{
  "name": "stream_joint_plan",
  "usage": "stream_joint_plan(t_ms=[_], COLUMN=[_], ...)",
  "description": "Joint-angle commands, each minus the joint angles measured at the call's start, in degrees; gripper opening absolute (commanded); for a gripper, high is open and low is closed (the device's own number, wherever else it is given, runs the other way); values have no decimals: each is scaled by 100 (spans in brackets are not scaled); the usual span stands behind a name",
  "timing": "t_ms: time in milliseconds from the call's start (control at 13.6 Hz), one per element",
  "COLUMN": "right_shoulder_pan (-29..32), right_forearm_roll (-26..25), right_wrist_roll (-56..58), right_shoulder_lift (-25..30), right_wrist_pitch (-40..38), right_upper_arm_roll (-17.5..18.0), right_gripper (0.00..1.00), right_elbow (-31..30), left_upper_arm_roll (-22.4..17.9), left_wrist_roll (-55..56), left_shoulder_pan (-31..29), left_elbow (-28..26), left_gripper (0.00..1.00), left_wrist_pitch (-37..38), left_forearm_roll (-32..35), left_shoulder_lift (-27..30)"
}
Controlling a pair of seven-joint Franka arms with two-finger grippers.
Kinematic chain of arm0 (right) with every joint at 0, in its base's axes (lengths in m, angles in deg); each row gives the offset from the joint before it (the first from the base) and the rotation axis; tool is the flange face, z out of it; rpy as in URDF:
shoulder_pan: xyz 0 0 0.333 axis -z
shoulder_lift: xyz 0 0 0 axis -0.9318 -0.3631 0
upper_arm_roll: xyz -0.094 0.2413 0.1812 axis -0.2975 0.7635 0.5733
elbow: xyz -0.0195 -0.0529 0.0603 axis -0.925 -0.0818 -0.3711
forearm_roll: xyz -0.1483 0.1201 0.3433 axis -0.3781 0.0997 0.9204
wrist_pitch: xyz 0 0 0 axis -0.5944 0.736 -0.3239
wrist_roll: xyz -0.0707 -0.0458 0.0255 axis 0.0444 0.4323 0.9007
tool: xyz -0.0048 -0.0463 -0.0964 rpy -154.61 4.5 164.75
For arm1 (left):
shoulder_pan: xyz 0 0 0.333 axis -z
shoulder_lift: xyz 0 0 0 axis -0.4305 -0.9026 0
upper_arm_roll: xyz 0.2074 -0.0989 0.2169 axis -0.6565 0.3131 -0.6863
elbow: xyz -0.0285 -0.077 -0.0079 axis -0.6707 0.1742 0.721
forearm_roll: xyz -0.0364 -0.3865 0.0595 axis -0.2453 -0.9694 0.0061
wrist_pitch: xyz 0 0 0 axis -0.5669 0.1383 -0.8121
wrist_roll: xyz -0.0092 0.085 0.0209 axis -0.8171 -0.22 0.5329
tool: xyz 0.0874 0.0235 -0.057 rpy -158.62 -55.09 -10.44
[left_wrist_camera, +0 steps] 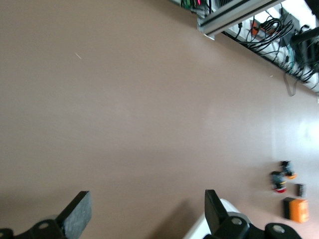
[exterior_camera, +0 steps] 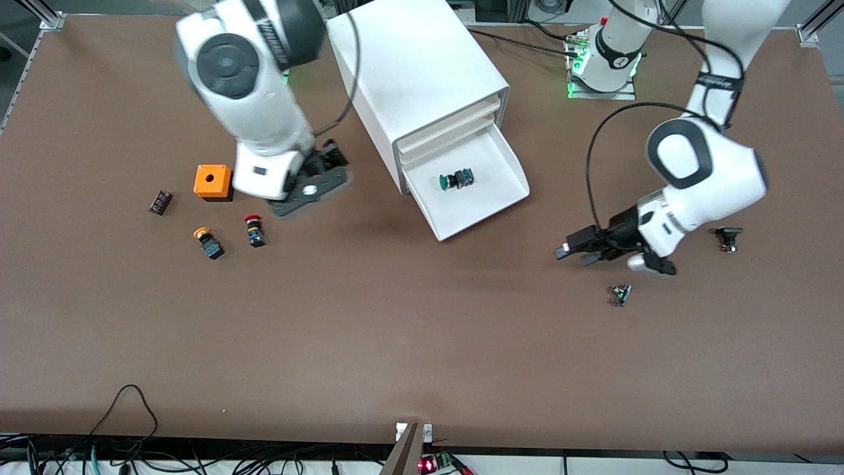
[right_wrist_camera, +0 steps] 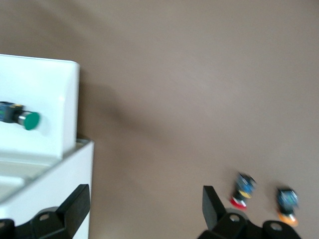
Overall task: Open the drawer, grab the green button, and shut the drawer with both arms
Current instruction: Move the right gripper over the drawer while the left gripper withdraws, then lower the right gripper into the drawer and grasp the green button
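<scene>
The drawer (exterior_camera: 476, 191) stood open with the button (exterior_camera: 456, 179) lying untouched inside. Both the left gripper (exterior_camera: 580, 254) and the right gripper (exterior_camera: 315, 179) hung open and empty over the table beside the cabinet (exterior_camera: 415, 72). Judged next: one gripper must descend onto the button.

i'm looking at a robotics lab bench, not a home or a shop. the brown table (exterior_camera: 369, 343) is framed with aluminium extrusion rails (exterior_camera: 46, 16) at its corners, and loose cables (exterior_camera: 132, 422) trail along the edge nearest the front camera beside a small circuit board (exterior_camera: 432, 464) with a red light. two white robot arms are bolted at the table's top edge, one base (exterior_camera: 603, 66) glowing green. a white drawer cabinet (exterior_camera: 422, 86), an orange switch box (exterior_camera: 212, 181) and scattered push-button parts (exterior_camera: 254, 231) read as test props.
</scene>
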Motion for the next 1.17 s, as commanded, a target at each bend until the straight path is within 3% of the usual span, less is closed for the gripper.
stream_joint_plan(t_ms=[0,220,366,660,1099], right_shoulder_pan=[-13,-4,-22,-83,-242], right_forearm_roll=[81,81,81,55,-68], right_wrist_roll=[657,1639,2466,3520,4603], right_shoulder_lift=[-778,-1350,-1579,-1983,-2449], right_wrist_pitch=[243,287,445,786,1368], right_upper_arm_roll=[418,954,1288,1789,1782], right_gripper=[100,100,100,100,100], right_elbow=[843,1442,1505,1505,1496], left_upper_arm_roll=[-453,-823,-798,-666,-640], left_wrist_roll=[193,465,1052,1635,1670], left_shoulder_pan=[-134,-134,-125,-54,-89], left_elbow=[803,2044,2590,2601,2162], left_gripper=[100,100,100,100,100], left_wrist_pitch=[1424,3288,4170,4507,4340], left_forearm_roll=[1697,3106,4063,5095,5018], left_shoulder_lift=[358,542,613,841,1175])
